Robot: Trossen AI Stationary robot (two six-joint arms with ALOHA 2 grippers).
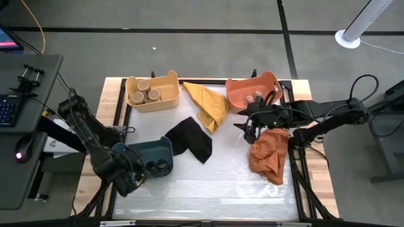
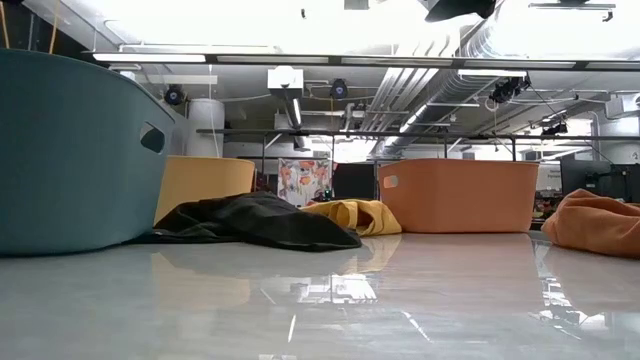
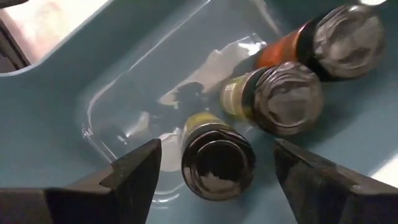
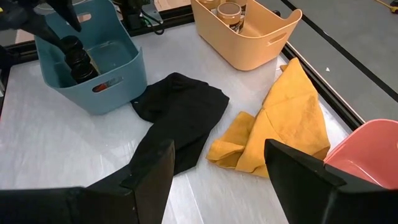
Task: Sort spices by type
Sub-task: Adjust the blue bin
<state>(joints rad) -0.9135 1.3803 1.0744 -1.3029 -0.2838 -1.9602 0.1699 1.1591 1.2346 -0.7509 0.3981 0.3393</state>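
Dark-topped jars (image 3: 217,163) in blue bin (image 3: 56,118): likely rigid, light, slippery (best gripped round lid). Left claw (image 3: 217,177) wide, empty, above them. Right claw (image 4: 217,168) wide, empty.

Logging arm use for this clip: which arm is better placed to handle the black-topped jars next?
Left. Its open pincer hangs inside the blue bin, straddling a black-topped jar. The right pincer sits open near the orange bin.

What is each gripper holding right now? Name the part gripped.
Nothing. The left gripper is open over the blue bin, straddling a black-topped jar without touching it. The right gripper is open and empty.
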